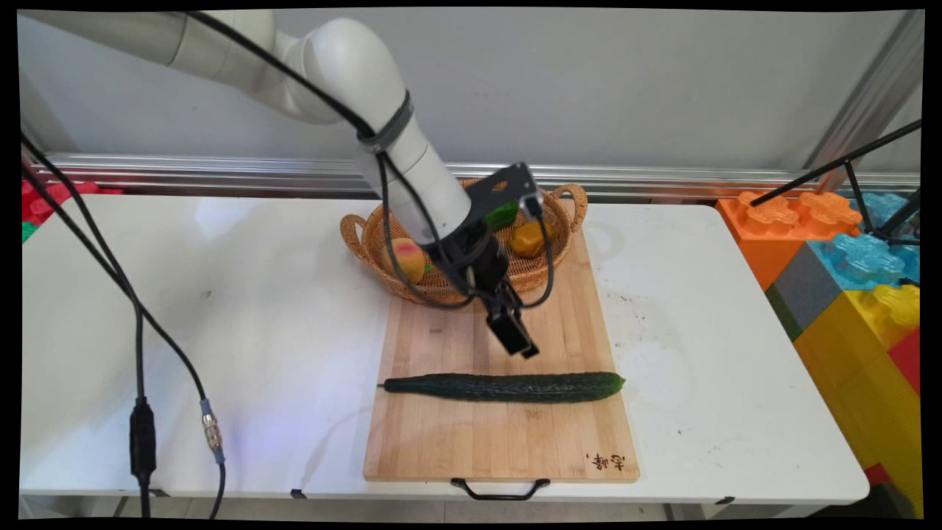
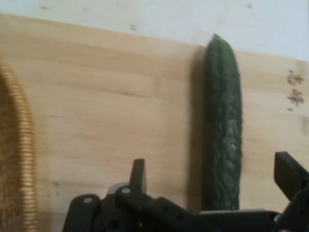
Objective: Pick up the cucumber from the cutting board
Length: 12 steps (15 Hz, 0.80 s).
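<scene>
We see the gripper (image 1: pixel 521 340) hanging over the board (image 1: pixel 449 442), just above the cucumber (image 1: pixel 505 386). Its two fingers (image 2: pixel 138 175) are spread wide and hold nothing. In the hand view the cucumber lies between them, closer to the right one. The cucumber lies flat across the board. Behind the gripper sits a basket (image 1: pixel 357 239) with fruit.

main view looks down across the counter (image 1: pixel 221 309) toward the wall; hand view sits close over the board (image 2: pixel 111 106); both share the cucumber (image 1: pixel 504 386).
</scene>
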Tool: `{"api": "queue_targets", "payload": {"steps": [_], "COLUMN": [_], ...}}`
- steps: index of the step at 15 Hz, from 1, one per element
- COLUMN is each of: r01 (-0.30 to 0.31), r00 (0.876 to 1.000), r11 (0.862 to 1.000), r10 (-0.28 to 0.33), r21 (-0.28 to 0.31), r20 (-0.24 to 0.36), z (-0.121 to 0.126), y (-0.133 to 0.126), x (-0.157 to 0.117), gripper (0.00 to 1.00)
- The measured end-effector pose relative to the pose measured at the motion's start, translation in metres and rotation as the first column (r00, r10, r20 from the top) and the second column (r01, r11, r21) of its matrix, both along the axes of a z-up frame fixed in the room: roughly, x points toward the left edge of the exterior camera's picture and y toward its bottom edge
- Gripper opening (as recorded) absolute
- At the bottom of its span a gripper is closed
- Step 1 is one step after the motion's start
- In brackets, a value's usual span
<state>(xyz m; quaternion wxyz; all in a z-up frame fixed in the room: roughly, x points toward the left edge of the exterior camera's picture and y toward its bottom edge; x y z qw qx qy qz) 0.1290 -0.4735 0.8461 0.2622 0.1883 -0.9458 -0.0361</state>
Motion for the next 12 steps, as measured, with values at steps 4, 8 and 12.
{"api": "queue_targets", "payload": {"steps": [4, 8, 12], "r01": [0.067, 0.099, 0.117], "r00": [0.998, 0.995, 0.993], "r11": [0.998, 0.995, 0.992], "r10": [-0.067, -0.099, -0.118], "r21": [0.013, 0.03, 0.039], "r20": [-0.003, 0.018, 0.027], "z": [-0.028, -0.057, -0.077], "y": [0.009, 0.013, 0.015], "x": [0.0, 0.0, -0.002], "gripper": [1.0, 1.0, 1.0]}}
